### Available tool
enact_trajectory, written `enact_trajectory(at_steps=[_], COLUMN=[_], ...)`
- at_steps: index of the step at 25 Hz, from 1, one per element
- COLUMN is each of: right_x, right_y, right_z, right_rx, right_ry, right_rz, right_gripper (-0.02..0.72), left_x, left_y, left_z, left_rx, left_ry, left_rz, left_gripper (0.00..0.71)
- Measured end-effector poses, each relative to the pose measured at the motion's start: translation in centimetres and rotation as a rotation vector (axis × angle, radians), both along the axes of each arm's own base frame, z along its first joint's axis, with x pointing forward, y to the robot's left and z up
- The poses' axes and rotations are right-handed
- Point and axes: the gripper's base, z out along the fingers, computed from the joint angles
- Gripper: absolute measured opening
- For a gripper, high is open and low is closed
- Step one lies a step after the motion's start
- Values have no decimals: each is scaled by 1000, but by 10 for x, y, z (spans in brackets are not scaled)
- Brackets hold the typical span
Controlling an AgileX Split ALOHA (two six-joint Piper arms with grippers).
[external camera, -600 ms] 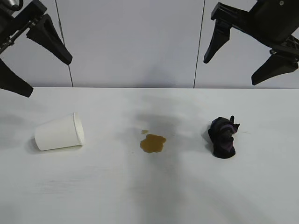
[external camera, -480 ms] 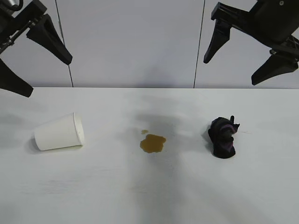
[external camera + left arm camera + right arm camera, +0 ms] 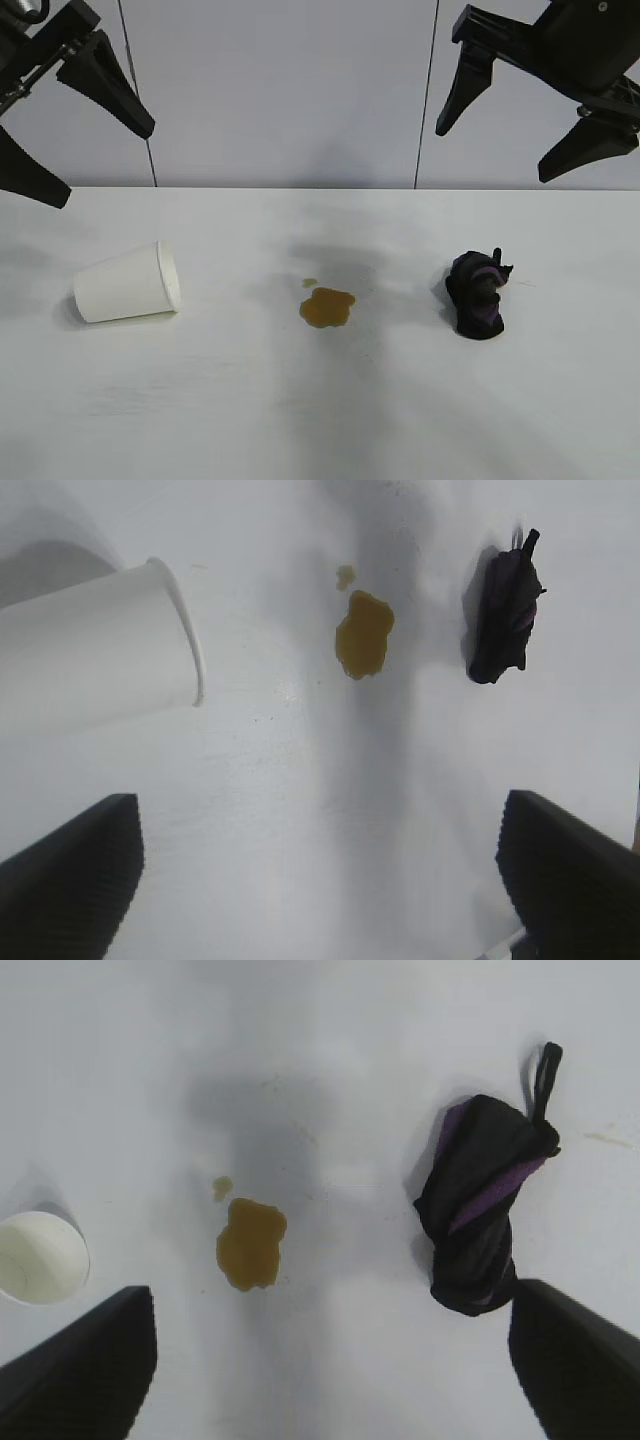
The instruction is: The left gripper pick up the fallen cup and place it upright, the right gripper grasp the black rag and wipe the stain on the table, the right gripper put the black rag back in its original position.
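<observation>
A white paper cup (image 3: 127,283) lies on its side at the left of the white table (image 3: 320,420), its rim toward the middle; it also shows as the cup (image 3: 95,660) and the cup (image 3: 40,1257). A brown stain (image 3: 326,306) with a small droplet beside it marks the table's middle, also the stain (image 3: 364,633) and the stain (image 3: 250,1242). To the right lies the bunched black rag (image 3: 478,296) with purple streaks, also the rag (image 3: 505,610) and the rag (image 3: 482,1207). My left gripper (image 3: 100,155) hangs open high above the cup. My right gripper (image 3: 492,155) hangs open high above the rag, holding nothing.
A pale panelled wall (image 3: 290,90) stands behind the table's far edge. Only the cup, the stain and the rag lie on the tabletop.
</observation>
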Motion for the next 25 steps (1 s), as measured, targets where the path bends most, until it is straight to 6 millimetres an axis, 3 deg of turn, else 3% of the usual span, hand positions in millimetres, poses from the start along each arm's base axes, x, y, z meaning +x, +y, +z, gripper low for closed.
enact_trajectory(at_steps=[9, 16, 20, 25], right_x=[0, 0, 0, 0], right_y=[0, 0, 0, 0], right_z=[0, 0, 0, 0], right_rx=[0, -1, -1, -1], right_ry=[0, 0, 0, 0], right_rz=[0, 1, 1, 1], right_gripper=[662, 662, 662, 662], left_x=[0, -9, -9, -8], left_y=[1, 7, 9, -5], left_z=[-1, -7, -8, -11], left_rx=[19, 121, 204, 393], left_ry=[0, 42, -110, -407], left_rz=[-10, -121, -326, -766], left_gripper=[693, 693, 693, 693])
